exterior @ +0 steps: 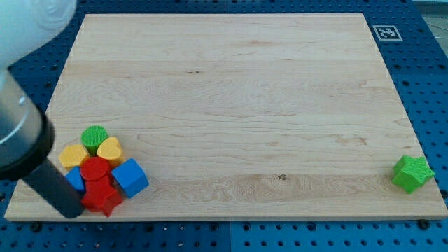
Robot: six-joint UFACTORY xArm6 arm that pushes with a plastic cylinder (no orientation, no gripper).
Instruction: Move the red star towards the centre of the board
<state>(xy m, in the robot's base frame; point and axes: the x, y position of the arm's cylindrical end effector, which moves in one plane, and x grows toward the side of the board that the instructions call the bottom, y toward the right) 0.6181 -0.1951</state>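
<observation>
The red star [102,197] lies near the board's bottom left corner, at the bottom of a tight cluster. Above it sits a red round block [95,170]. A blue cube [130,177] touches the star's upper right side. A second blue block [75,180] shows partly at the star's left, behind the rod. A yellow block [73,155], a yellow heart [109,149] and a green round block [94,136] sit above. My tip [70,211] rests on the board just left of the red star, close to or touching it.
A green star [412,173] lies alone near the board's right edge, low in the view. The arm's bulky body [17,133] fills the view's left edge. A tag marker [386,32] sits off the board's top right corner.
</observation>
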